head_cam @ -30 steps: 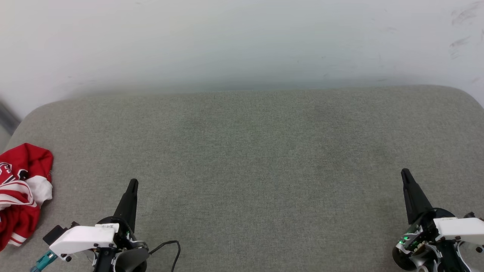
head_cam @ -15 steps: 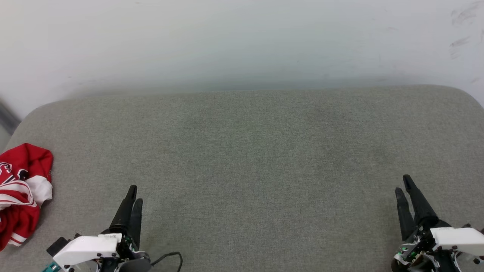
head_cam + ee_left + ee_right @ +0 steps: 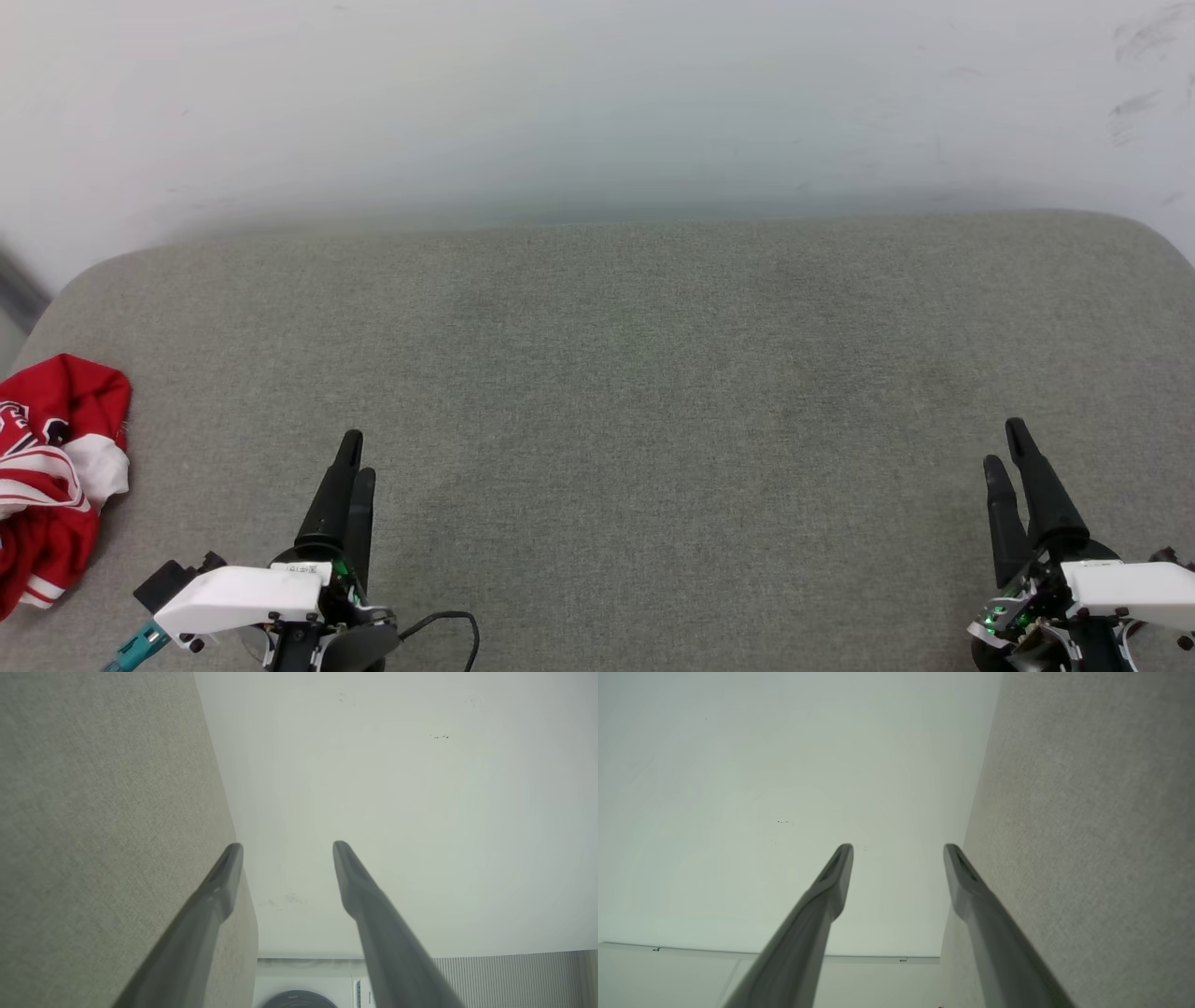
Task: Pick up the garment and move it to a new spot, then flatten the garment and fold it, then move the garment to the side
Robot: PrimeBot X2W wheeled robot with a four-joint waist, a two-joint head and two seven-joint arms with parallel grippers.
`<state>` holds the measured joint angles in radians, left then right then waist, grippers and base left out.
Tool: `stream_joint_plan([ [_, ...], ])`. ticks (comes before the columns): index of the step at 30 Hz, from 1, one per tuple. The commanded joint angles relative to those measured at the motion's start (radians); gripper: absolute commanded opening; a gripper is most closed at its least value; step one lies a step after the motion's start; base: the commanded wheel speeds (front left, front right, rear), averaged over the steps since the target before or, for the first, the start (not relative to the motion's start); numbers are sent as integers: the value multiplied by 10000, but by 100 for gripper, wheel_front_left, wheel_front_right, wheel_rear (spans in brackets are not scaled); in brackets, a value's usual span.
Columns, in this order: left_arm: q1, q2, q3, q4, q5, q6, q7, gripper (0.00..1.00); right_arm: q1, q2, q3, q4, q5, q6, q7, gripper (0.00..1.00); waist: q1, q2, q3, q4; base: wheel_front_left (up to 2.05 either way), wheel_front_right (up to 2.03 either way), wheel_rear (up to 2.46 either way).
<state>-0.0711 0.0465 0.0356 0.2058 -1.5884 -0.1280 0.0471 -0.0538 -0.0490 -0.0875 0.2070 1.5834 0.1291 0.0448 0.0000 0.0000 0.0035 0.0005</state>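
Observation:
The garment (image 3: 51,476), a red jersey with white sleeve and striped trim, lies crumpled at the left edge of the grey cushion (image 3: 616,392) in the head view, partly cut off by the frame. My left gripper (image 3: 357,457) hovers at the lower left, well to the right of the garment, open and holding nothing. My right gripper (image 3: 1004,443) stands at the lower right, open and empty. In the left wrist view the left gripper (image 3: 287,847) has its fingers spread against the white wall. The right gripper (image 3: 899,849) in the right wrist view is likewise spread.
A white wall (image 3: 597,103) rises behind the cushion. A black cable (image 3: 448,625) loops beside the left wrist. A round-doored white appliance (image 3: 303,994) appears low in the left wrist view.
Both grippers went from shut to open. The left gripper shifted slightly right and forward; the right stayed nearly in place. The garment has not moved.

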Motion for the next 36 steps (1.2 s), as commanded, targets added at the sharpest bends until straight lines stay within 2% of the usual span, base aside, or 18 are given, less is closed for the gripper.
stream_joint_plan([
  [1, -120, 65, -127, -310, 169, -17, -158, 100, -62, -71, 77, -360, -212, 15, -142, 100, 0, 0, -2, 4, 0, 0, 0],
  [6, -104, 113, -225, -464, 679, -18, -334, 100, 2, -131, 122, -544, -680, 16, -317, 100, 0, 0, -6, 13, 0, 0, 0],
  [13, -86, 186, -399, -737, 2249, -20, -623, 100, 65, -129, 130, -853, -2038, 17, -605, 100, 0, 0, -12, 39, 0, 0, 0],
  [28, 192, 325, -760, -1224, 5567, -24, -1172, 100, 249, -155, 360, -1231, -6578, 18, -1132, 100, 0, 0, -59, 96, 0, 0, 0],
  [36, 320, 380, -850, -1421, 7186, -27, -1436, 100, 358, -156, 520, -1359, -8264, 19, -1172, 100, 0, 0, -84, 138, 0, 0, 0],
])
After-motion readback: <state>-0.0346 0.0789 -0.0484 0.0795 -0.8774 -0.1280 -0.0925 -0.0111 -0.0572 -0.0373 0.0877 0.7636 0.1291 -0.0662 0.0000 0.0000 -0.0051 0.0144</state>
